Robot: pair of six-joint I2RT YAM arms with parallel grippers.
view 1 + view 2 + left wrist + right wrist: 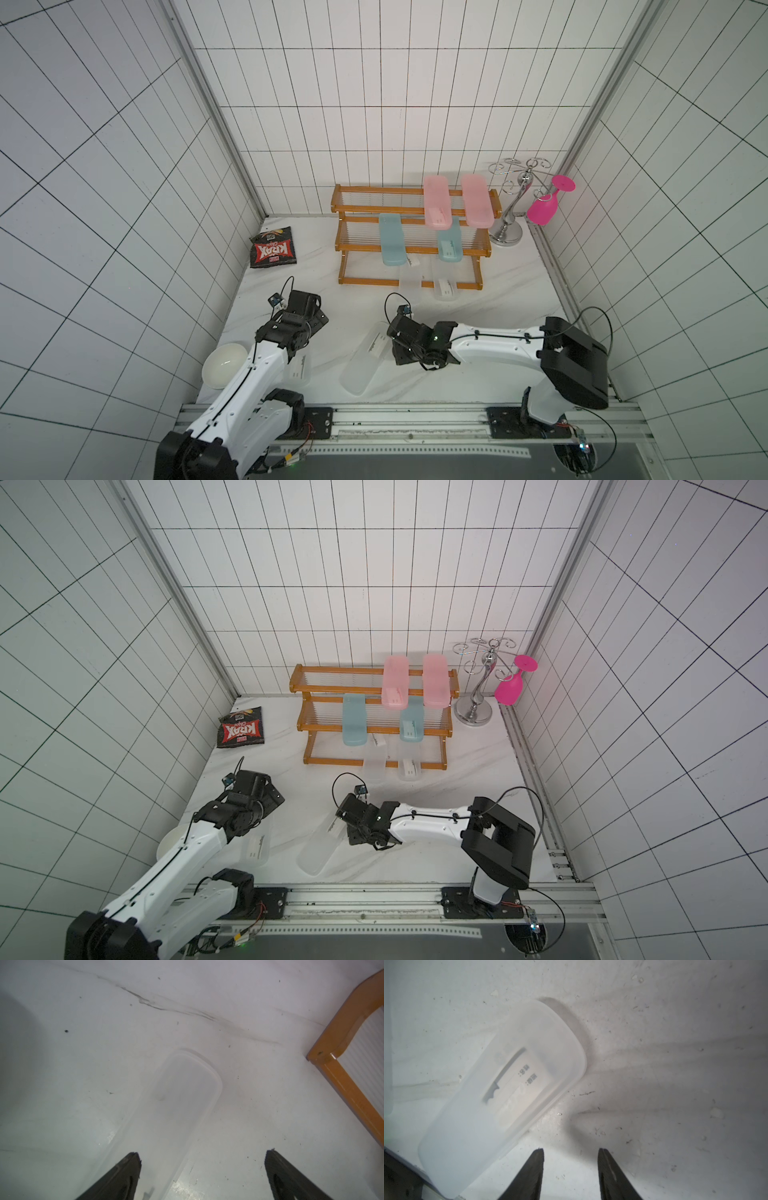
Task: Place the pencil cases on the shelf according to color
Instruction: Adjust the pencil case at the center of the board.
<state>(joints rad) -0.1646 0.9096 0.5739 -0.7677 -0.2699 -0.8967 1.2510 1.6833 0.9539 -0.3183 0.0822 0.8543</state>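
Closest to lens: right gripper (570, 1149) fingers, about half open, with a clear gap of bare table (654, 1084) between the tips and nothing pinched. The labelled clear case (512, 1084) sits outside the jaws, just beside one finger, not between them. In a top view that case (360, 368) lies on the table at 9 o'clock of the gripper. Its long axis runs 1 o'clock to 7 o'clock, labelled end nearest the jaws. The right arm is clearly the nearer one.

Judgement: the jaws aren't around the case. They'd need to spread and shift toward 9 o'clock to straddle its short width.

The left gripper (202, 1151) is spread wide over the second clear case (182, 1093), whose axis runs roughly along the fingers.

The shelf (419, 249) is at 12 o'clock. Pink cases (436, 205) are on the top tier, teal cases (391, 239) on the middle, shelved clear cases (409, 291) on the bottom.
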